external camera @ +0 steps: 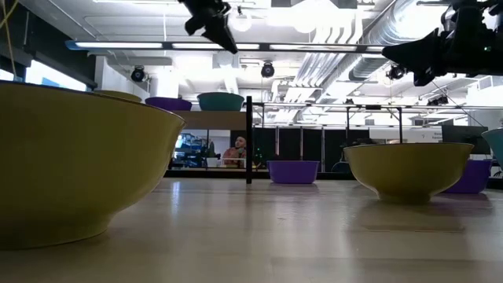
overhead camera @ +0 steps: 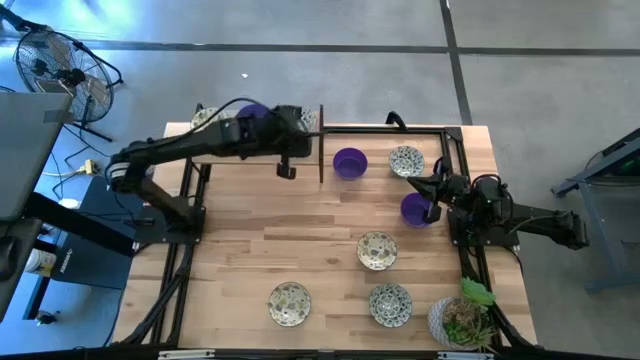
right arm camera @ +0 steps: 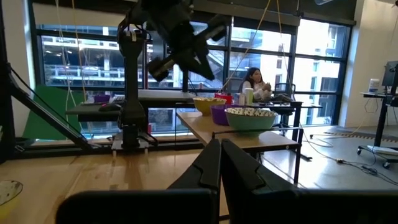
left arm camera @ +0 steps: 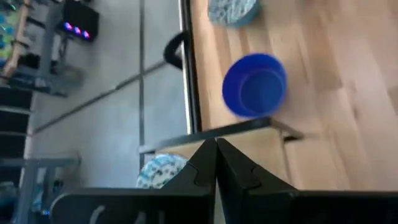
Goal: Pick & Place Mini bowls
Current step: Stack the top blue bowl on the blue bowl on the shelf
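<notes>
Mini bowls stand on the wooden table: a purple one (overhead camera: 349,162) and a patterned one (overhead camera: 406,160) at the far side, another purple one (overhead camera: 416,209) at the right, and three patterned ones (overhead camera: 377,250) (overhead camera: 289,303) (overhead camera: 389,304) nearer. My left gripper (overhead camera: 287,168) hangs shut and empty above the table, left of the far purple bowl (left arm camera: 255,84). My right gripper (overhead camera: 425,186) is shut and empty, raised over the right purple bowl, its fingers (right arm camera: 219,152) pointing about level.
More bowls (overhead camera: 205,117) (overhead camera: 307,120) sit on a raised shelf (right arm camera: 249,134) at the far left corner. A black upright post (overhead camera: 320,150) stands beside my left gripper, with a black frame rail (overhead camera: 385,128) along the far edge. A white pot with a plant (overhead camera: 460,322) occupies the near right corner.
</notes>
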